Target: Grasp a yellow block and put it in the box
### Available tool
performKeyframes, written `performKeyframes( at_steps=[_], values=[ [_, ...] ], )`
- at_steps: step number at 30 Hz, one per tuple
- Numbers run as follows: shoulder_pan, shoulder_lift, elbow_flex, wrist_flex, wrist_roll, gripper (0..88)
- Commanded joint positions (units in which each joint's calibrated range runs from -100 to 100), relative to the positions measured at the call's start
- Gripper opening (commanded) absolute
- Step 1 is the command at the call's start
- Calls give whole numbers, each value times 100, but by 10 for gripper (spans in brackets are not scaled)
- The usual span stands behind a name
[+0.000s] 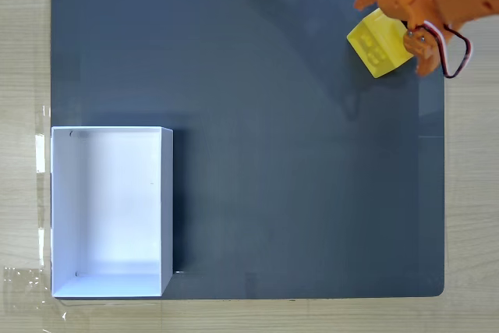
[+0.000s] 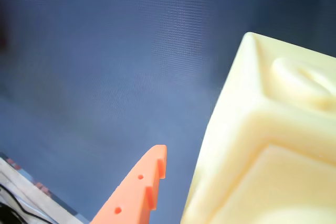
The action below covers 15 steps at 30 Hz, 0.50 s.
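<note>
A dark grey mat point(image 1: 273, 154) covers most of a pale wooden table point(image 1: 23, 37) (bare at the left and right edges), with clear tape point(image 1: 39, 154) at the left.

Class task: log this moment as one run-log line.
gripper: at yellow block, grip unclear | box: empty | surface: dark mat

The block point(image 1: 377, 51) is yellow, the gripper point(image 1: 413, 33) orange, the box point(image 1: 165, 193) white, the mat point(image 1: 296, 177) dark grey on pale wood table point(image 1: 472, 193).
</note>
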Motion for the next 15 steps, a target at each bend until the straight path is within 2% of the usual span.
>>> performKeyframes(
  at_steps=[1,5,11,15],
  values=[
    [-53,83,-222,-14,-15,463],
    [6,210,-222,-14,-20,455],
    [6,218,-222,-14,-10,277],
    [6,210,-222,-14,6,254]
  ],
)
